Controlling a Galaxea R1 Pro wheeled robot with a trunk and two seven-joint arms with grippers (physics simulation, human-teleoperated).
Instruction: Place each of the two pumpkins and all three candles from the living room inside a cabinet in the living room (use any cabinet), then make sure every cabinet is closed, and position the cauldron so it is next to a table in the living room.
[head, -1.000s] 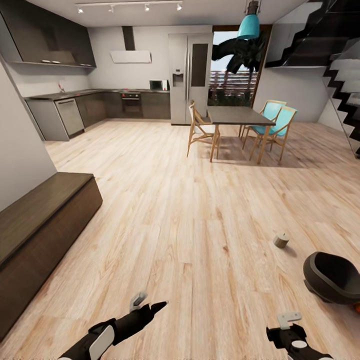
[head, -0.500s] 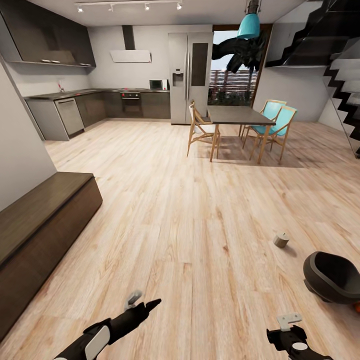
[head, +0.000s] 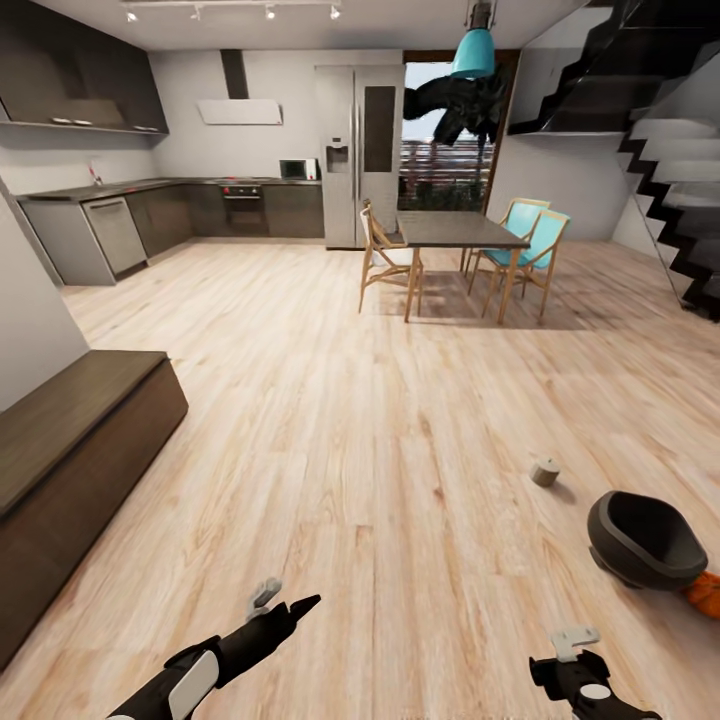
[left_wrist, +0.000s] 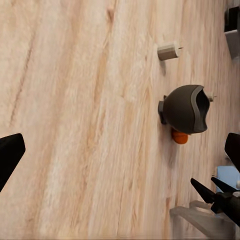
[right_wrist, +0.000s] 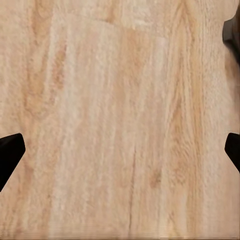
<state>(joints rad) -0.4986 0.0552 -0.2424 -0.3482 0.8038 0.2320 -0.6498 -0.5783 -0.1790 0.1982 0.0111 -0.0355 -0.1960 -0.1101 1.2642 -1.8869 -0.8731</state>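
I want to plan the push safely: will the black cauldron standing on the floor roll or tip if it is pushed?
The cauldron has bulging round sides but stands upright on the wood floor, so it will probably slide or tip rather than roll. It looks stiff. A pumpkin sits close beside it and may get nudged.

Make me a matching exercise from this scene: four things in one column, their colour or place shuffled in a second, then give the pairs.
Things:
1. cauldron
2. candle
3. pumpkin
4. cabinet

Descriptions:
A. orange, partly hidden behind the black pot
B. long, dark brown, along the left wall
C. black, standing upright on the floor
D. small, pale, alone on the floorboards

Pairs: 1-C, 2-D, 3-A, 4-B
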